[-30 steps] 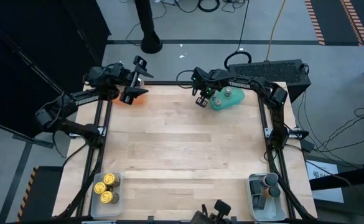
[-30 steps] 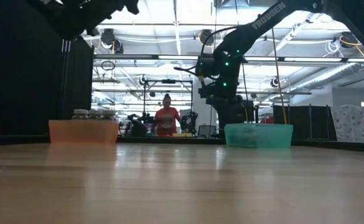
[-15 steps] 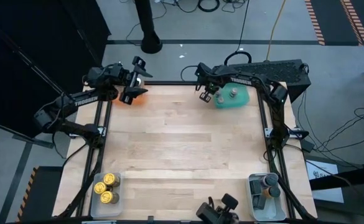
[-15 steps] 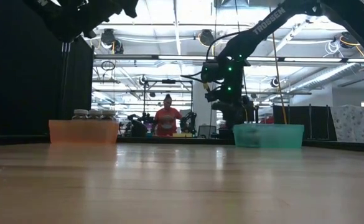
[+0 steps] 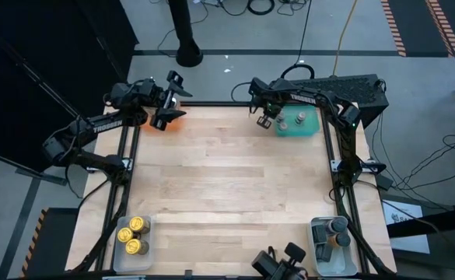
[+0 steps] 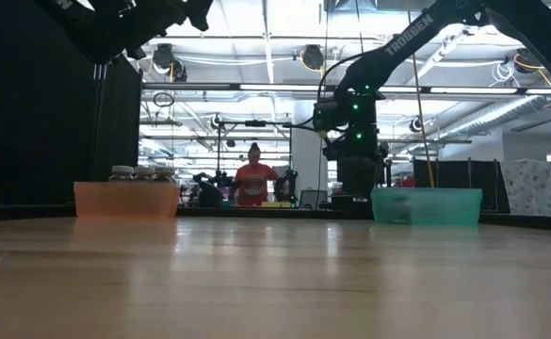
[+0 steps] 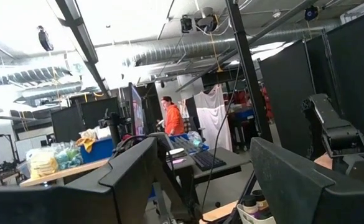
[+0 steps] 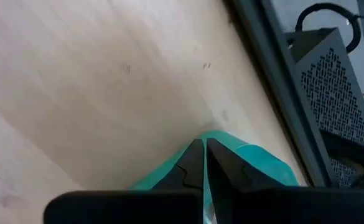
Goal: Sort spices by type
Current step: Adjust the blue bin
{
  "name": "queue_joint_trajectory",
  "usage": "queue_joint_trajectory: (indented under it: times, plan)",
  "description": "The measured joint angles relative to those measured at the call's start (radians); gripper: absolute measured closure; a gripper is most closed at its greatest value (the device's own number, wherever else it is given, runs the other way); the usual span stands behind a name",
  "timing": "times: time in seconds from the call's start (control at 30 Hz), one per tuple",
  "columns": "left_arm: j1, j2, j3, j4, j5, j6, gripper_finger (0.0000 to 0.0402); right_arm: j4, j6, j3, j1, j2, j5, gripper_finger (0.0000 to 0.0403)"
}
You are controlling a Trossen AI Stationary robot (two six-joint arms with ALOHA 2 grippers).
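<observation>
A teal tray (image 5: pixel 306 126) stands at the table's far edge, right of the middle, with two white-topped spice jars (image 5: pixel 299 119) in it. My right gripper (image 5: pixel 264 118) is shut and points down at the tray's left end. An orange tray (image 6: pixel 126 200) with several jars (image 6: pixel 121 172) stands at the far left corner. My left gripper (image 5: pixel 167 103) hangs open above it, holding nothing. Yellow jars (image 5: pixel 134 236) sit in a clear tray at the near left. Dark and grey-lidded jars (image 5: pixel 334 231) sit in a grey tray at the near right. My right gripper comes from above with its shut fingers (image 8: pixel 194 163) against the teal tray's left end (image 8: pixel 216 135), at a corner. The tray stands flat on the table. Whether the tray's wall lies between the fingers cannot be told.
The wooden table top (image 5: pixel 227 187) between the four trays is bare. A black box (image 5: pixel 344 87) and cables lie beyond the far right corner. A dark device (image 5: pixel 280 264) stands at the near edge. A person in orange (image 6: pixel 253 184) is in the room behind.
My right gripper has moved along the far edge toward the table's right edge, staying shut. The teal tray has slid right with it and turned from askew to square with the table edge.
</observation>
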Motion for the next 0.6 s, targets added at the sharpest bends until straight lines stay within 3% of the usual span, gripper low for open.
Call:
queue_joint_trajectory:
  times: [0.13, 0.3, 0.6]
  plan:
    - [0.0, 0.0, 0.0, -0.005, 0.0, 0.0, 0.0136, -0.029, -0.005, 0.0, 0.0, 0.0, 0.009, 0.0403]
    - [0.0, 0.0, 0.0, -0.01, 0.003, -0.002, 0.0136, -0.091, -0.025, 0.0, 0.0, 0.0, 0.106, 0.0403]
    - [0.0, 0.0, 0.0, -0.032, 0.008, 0.0, 0.0136, -0.072, -0.058, -0.001, 0.02, -0.02, 0.106, 0.0403]
